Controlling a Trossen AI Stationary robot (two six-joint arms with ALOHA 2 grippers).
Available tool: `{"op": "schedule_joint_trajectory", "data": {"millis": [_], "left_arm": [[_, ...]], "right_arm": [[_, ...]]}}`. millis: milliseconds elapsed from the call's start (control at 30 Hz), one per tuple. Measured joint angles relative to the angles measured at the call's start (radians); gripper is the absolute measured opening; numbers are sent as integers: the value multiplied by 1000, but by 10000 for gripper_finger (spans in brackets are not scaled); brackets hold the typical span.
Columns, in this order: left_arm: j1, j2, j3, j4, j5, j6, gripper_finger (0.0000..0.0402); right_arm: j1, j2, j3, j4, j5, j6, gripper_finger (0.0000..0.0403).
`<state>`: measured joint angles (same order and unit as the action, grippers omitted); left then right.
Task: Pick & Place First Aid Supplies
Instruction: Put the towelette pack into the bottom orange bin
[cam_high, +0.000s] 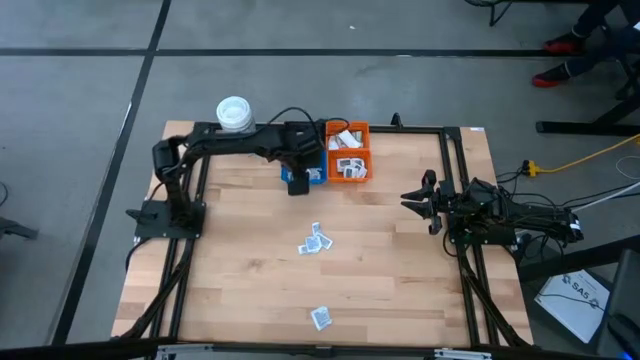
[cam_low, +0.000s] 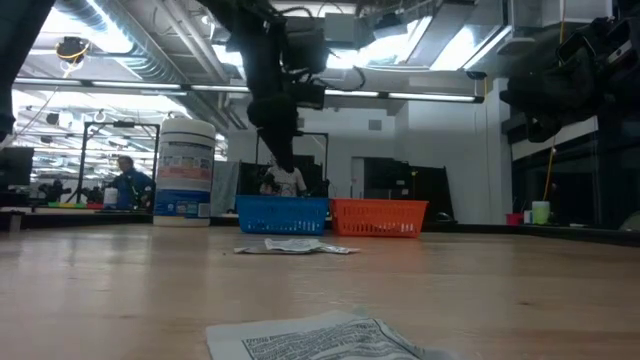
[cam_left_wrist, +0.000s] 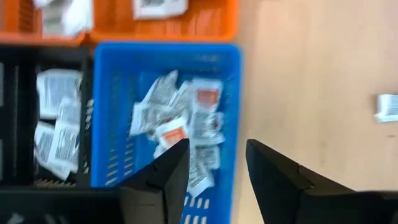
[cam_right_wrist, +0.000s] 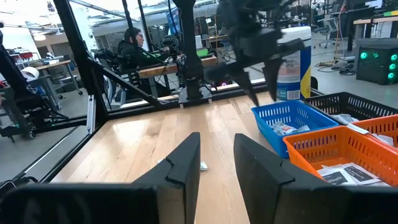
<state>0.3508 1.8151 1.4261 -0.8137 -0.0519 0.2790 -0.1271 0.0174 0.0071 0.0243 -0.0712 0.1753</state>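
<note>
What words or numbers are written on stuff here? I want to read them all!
"SAS" on the white sheet lying on the floor beside the table, seen from above.
White tub: label print is too blurred to read.
Sachets in the blue bin: red and black print, too blurred to read.
Sachet nearest the low camera: lines of small print, not readable.

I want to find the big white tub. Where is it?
In the high view, the white tub stands at the table's far left corner, beside the left arm, left of the blue bin.
</note>
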Motion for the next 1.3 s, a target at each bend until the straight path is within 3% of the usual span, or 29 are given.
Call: {"op": "schedule_joint_trajectory", "data": {"millis": [333, 1067, 1300], "left_arm": [[-163, -14, 0, 4, 0, 7, 150], [-654, -14, 0, 8, 1, -60, 144], [-748, -14, 0, -13, 1, -97, 144]], "right_arm": [[0, 0, 0, 0, 0, 0, 100], [0, 0, 0, 0, 0, 0, 100], [0, 0, 0, 0, 0, 0, 100]]}}
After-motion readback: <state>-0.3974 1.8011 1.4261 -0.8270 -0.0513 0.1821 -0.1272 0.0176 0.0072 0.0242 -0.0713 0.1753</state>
